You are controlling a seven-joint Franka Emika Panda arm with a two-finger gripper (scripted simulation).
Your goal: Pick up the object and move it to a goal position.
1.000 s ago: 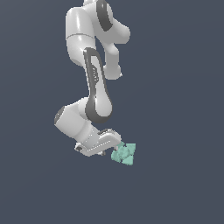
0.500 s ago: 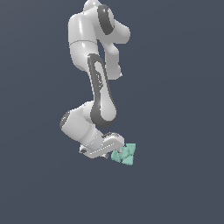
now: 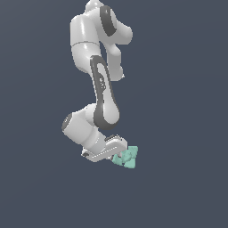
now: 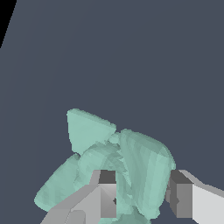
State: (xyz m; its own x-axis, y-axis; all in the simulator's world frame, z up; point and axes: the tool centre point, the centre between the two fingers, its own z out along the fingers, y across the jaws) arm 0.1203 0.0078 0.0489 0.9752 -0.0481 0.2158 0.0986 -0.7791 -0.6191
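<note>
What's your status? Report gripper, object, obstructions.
Gripper shut on the object. Object at gripper tip, fingers either side. No obstruction visible.

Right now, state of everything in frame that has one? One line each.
gripper: jaws part-closed, one finger on each side of the object; contact looks likely, firm clamp not certain.
object: between the fingers, tilted, most of its bulk sticking out past the fingertips.
arm: folded downward, wrist angled toward the exterior view's right, with the object at its tip.

Pale teal object, white hand
</note>
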